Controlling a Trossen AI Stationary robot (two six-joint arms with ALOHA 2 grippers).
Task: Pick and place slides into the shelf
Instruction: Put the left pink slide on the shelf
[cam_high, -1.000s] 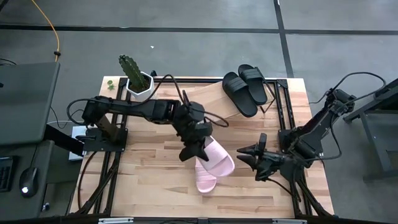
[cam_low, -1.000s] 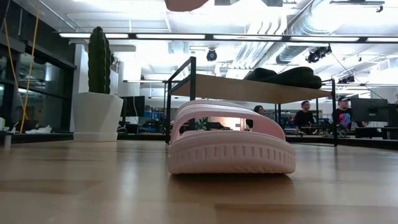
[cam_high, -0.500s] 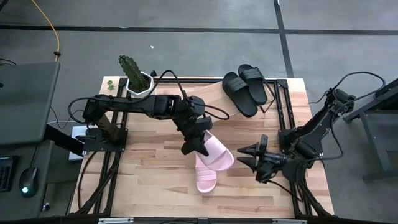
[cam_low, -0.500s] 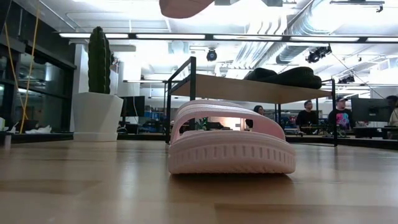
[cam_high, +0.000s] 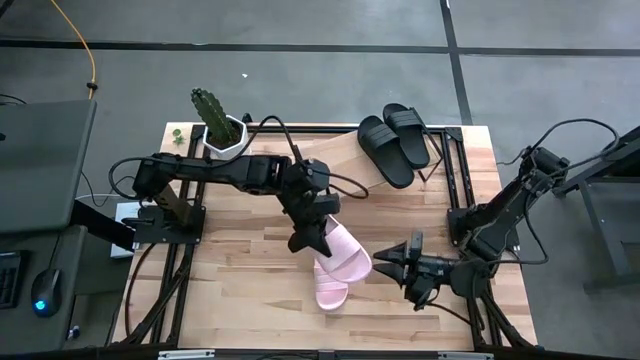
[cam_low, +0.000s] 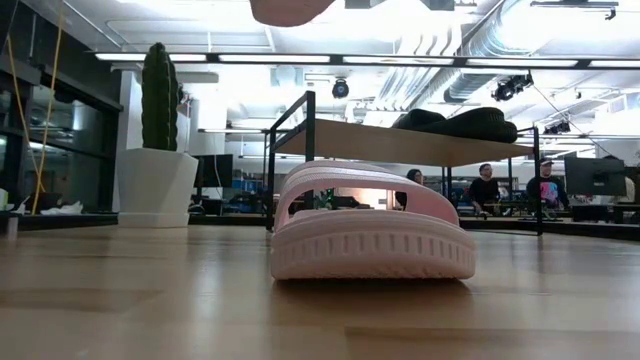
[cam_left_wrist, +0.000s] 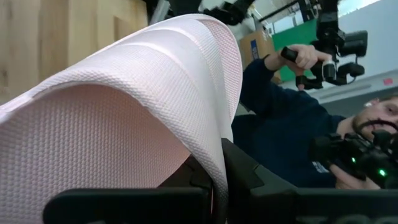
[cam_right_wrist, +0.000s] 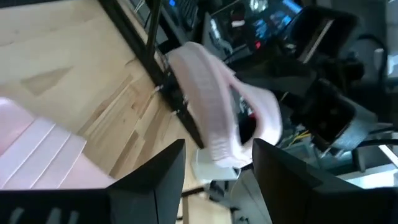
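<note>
My left gripper (cam_high: 310, 240) is shut on a pale pink slide (cam_high: 350, 252) and holds it above the table's middle; in the low view this slide (cam_low: 290, 9) shows only at the top edge. A second pink slide (cam_high: 331, 291) rests sole down on the tabletop just nearer, also in the low view (cam_low: 372, 236). Two black slides (cam_high: 395, 142) lie on the shelf (cam_high: 340, 163) at the far edge. My right gripper (cam_high: 388, 264) is open, level, and points at the held slide (cam_right_wrist: 208, 118) from the table's right. My left gripper pinches what looks like the edge of the slide's arched strap (cam_left_wrist: 216, 152) between its two fingers, slanting down from the table's left and far side. The slide is lifted clear of the table, roughly sole down.
A cactus in a white pot (cam_high: 220, 130) stands at the far left corner, beside the shelf's black end frame (cam_low: 308, 150). Bare tabletop lies near the front edge (cam_high: 250, 310). People sit in the room beyond the table (cam_low: 545, 185); one holds a device (cam_left_wrist: 323, 50).
My right gripper has moved toward the table's left, closer to the held pink slide, and has rolled about its own axis. My left gripper has stayed in place. The pink slide on the table has not moved.
</note>
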